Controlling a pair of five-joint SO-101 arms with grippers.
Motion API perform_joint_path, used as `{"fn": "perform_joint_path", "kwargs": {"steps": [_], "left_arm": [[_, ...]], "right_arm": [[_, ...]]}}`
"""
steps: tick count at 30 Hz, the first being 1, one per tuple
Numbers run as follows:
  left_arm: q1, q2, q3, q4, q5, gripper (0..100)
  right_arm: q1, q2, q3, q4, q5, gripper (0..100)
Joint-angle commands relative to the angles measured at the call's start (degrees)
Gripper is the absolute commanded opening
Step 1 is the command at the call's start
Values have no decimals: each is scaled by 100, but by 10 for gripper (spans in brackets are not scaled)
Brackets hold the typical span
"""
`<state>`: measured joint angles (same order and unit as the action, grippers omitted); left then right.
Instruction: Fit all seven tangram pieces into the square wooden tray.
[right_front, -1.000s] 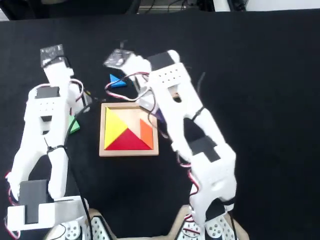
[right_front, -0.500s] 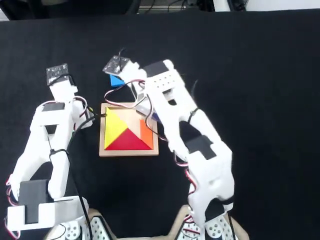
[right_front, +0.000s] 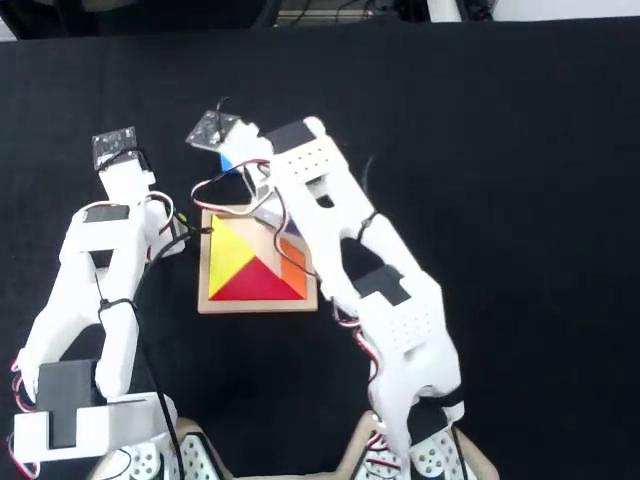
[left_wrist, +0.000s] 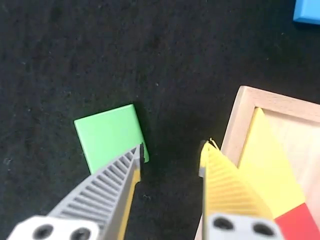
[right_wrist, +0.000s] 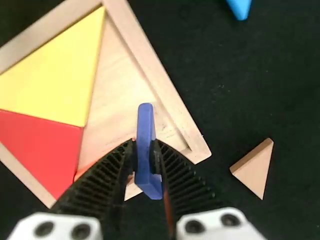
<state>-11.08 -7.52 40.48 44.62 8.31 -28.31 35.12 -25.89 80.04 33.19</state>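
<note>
Right hand (right_wrist: 143, 146) pinches blue piece (right_wrist: 145, 120) upright above tray (right_wrist: 156, 75) corner.

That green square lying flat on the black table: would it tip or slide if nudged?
The green square looks flat and low, so it would probably slide, not tip or roll. Its crisp edges suggest a stiff block, likely light.

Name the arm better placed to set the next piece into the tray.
Right. The right gripper is shut on the dark blue piece, held on edge over bare floor in the wooden tray. The left gripper is open and empty by the green square.
</note>
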Motion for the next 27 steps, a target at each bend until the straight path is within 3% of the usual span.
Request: {"fn": "perform_joint_path", "kwargs": {"steps": [1,27], "left_arm": [[-66,-53,13,-97,62,198],[-57,-53,31,-97,62,198]], "right_arm": [[-105,-40,-321,53,-105,11],[-255,505,-725,-79,-958,11]]}}
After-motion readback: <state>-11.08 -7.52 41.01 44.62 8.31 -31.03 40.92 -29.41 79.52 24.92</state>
